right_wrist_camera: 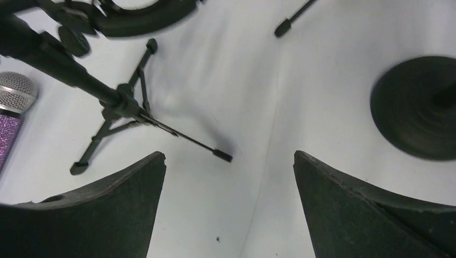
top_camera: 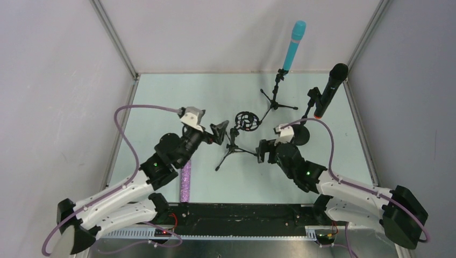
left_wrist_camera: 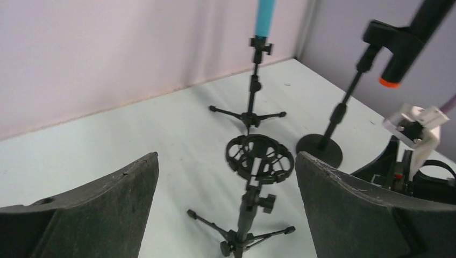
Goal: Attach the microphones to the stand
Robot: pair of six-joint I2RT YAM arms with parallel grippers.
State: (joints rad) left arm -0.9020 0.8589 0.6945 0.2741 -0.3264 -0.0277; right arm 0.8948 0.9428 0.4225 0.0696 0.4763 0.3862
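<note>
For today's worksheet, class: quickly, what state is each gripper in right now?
Left gripper: open, holding nothing.
Right gripper: open, holding nothing.

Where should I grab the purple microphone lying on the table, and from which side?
I'd take the purple microphone by its straight glitter body, from above, jaws across its width. It lies flat, and its rounded mesh head sits close by the tripod stand.

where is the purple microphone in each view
Top view: purple microphone lies flat, lower left of centre.
Left wrist: not in it.
Right wrist: far left edge, silver head uppermost.
Shared landmark: the tripod stand with the empty ring holder, seen in all three.
</note>
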